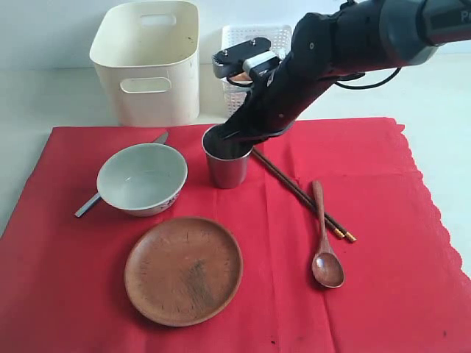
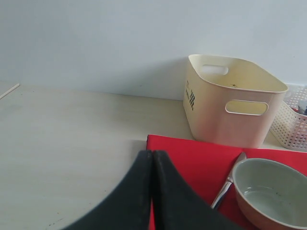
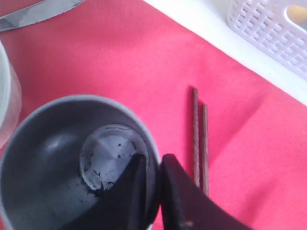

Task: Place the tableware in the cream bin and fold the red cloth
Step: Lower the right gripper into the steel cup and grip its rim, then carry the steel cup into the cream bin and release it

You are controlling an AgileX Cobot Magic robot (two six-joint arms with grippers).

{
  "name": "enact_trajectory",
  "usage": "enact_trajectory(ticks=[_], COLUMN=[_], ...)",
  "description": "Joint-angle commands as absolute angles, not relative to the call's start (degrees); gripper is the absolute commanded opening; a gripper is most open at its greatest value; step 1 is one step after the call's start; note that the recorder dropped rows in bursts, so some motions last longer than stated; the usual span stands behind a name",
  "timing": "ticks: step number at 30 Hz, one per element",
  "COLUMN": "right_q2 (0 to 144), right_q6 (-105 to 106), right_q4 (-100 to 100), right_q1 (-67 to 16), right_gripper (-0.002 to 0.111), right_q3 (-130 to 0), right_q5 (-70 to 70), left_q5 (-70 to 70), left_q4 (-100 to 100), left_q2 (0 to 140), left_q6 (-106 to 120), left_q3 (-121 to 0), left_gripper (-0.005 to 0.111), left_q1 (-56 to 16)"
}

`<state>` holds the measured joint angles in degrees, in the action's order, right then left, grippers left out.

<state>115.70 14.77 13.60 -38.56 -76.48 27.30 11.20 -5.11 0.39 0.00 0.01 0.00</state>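
The steel cup (image 1: 227, 163) (image 3: 57, 158) stands upright on the red cloth (image 1: 368, 294). My right gripper (image 1: 239, 138) (image 3: 154, 165) is closing on its rim, one finger inside the cup and one outside. The white bowl (image 1: 142, 179) (image 2: 271, 191) lies left of the cup, over the silver table knife (image 1: 88, 206) (image 2: 229, 184). In front are the round brown plate (image 1: 183, 269), the brown wooden spoon (image 1: 324, 243) and the dark chopsticks (image 1: 294, 190) (image 3: 199, 139). The cream bin (image 1: 151, 62) (image 2: 230, 108) stands behind the cloth. My left gripper (image 2: 152, 158) is shut and empty, pointing toward the cloth's left corner.
A white lattice basket (image 1: 254, 44) (image 2: 292, 124) (image 3: 268, 33) stands right of the cream bin, behind the right arm. The cloth's scalloped edge (image 1: 430, 198) runs along the right side. Bare pale table (image 2: 62, 143) lies left of the cloth.
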Motion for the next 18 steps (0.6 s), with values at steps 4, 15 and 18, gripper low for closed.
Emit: enact_trajectory(ticks=[4, 15, 18], right_q2=[113.6, 107.7, 105.8], right_q6=[15.2, 15.2, 15.2], right_q4=[16.3, 20.0, 22.0], right_q1=[-38.6, -38.6, -38.6], right_gripper=[0.0, 0.0, 0.0], right_q3=[-76.4, -76.4, -76.4], right_q5=[26.4, 25.5, 23.2], left_q5=[11.3, 11.3, 11.3], left_q4=[-5.6, -5.6, -5.6], left_q2=[0.0, 0.0, 0.0], left_q6=[0.0, 0.0, 0.0], left_q3=[0.0, 0.0, 0.0], left_gripper=[0.003, 0.003, 0.003], left_q1=[0.1, 0.1, 0.1])
